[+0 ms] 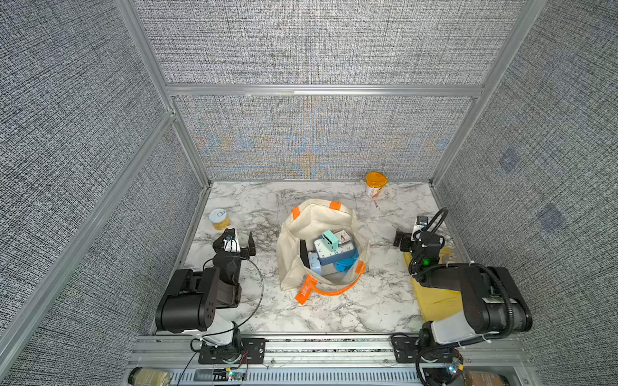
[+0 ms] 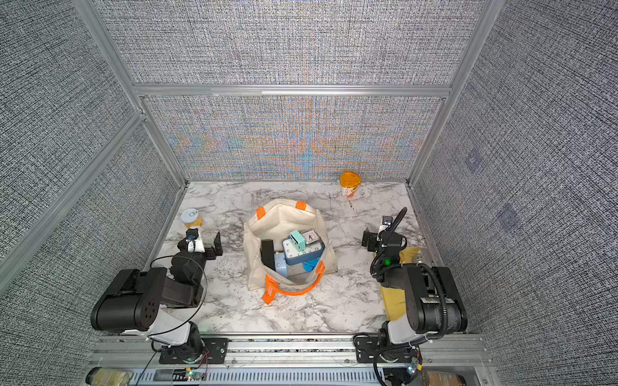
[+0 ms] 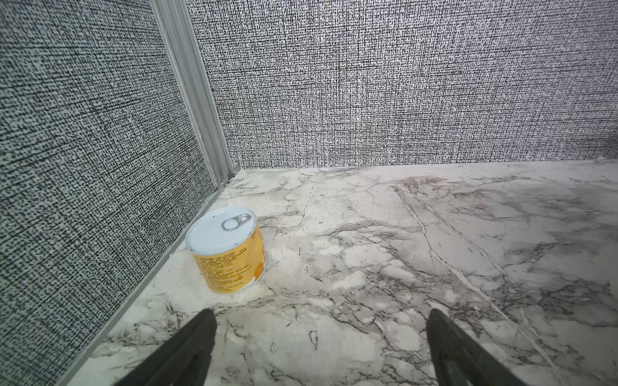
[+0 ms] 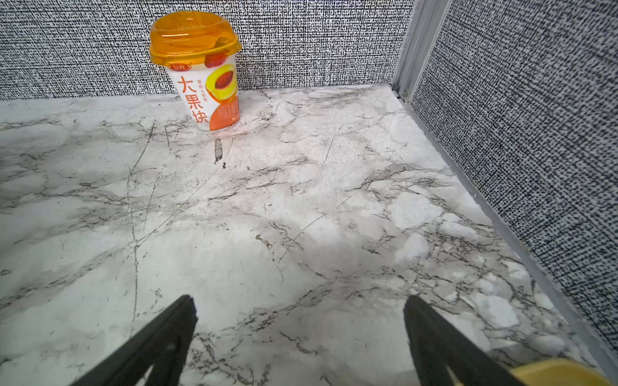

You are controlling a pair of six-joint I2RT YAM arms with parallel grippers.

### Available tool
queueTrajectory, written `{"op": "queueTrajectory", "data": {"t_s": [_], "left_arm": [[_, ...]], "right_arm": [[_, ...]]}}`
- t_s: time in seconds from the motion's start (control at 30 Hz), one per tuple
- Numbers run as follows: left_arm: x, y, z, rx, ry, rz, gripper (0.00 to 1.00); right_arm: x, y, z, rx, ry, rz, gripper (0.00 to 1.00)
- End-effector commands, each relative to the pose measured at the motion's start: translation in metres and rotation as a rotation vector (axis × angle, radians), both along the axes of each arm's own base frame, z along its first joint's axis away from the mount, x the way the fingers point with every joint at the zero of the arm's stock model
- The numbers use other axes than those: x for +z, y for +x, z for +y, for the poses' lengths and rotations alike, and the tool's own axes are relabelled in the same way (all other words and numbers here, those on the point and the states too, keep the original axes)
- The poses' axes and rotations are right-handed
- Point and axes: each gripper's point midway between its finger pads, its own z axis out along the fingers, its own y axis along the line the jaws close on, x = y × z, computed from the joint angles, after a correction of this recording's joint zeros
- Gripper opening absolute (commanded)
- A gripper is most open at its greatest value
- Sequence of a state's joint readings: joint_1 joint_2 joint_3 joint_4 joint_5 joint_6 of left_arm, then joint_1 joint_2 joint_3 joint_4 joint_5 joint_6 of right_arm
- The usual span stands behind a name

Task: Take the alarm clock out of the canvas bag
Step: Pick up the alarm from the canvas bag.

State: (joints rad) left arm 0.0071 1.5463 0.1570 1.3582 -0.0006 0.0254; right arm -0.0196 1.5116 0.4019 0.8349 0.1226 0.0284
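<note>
My left pincer point(image 3: 321, 315) and right pincer point(image 4: 299, 299) both gape wide over the veiny marble counter point(image 1: 334, 310), holding nothing. The floppy cream bag point(image 1: 317, 220) with orange straps sits mid-counter, mouth open. A boxy mint clock point(image 1: 330, 241) is inside, perched on a navy clock point(image 1: 335, 255). Round tin can point(image 3: 227, 250) near the left pincer, tapered cup point(image 4: 200, 83) at the back.

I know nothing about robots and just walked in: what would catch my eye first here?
The cream canvas bag with orange handles stands open in the middle of the table, stuffed with clocks, a mint clock on top. Either side of it are the left gripper and right gripper, both open and empty. A yellow can sits at the left edge, an orange-lidded cup at the back.
</note>
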Motion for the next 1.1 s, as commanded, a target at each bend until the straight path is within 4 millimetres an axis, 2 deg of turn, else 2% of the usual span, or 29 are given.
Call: {"op": "queueTrajectory", "data": {"t_s": [0.0, 1.0, 1.07], "left_arm": [[0.0085, 0.0004, -0.0007, -0.003, -0.002, -0.033, 0.99], [0.0087, -0.0001, -0.0006, -0.003, -0.002, -0.034, 0.99], [0.0154, -0.0015, -0.0004, -0.001, -0.005, -0.046, 0.99]], "right_arm": [[0.0054, 0.0018, -0.0003, -0.001, -0.002, -0.023, 0.99], [0.0051, 0.0012, -0.0005, -0.001, 0.001, -0.024, 0.99], [0.0137, -0.0003, -0.0015, -0.006, -0.001, -0.03, 0.99]]}}
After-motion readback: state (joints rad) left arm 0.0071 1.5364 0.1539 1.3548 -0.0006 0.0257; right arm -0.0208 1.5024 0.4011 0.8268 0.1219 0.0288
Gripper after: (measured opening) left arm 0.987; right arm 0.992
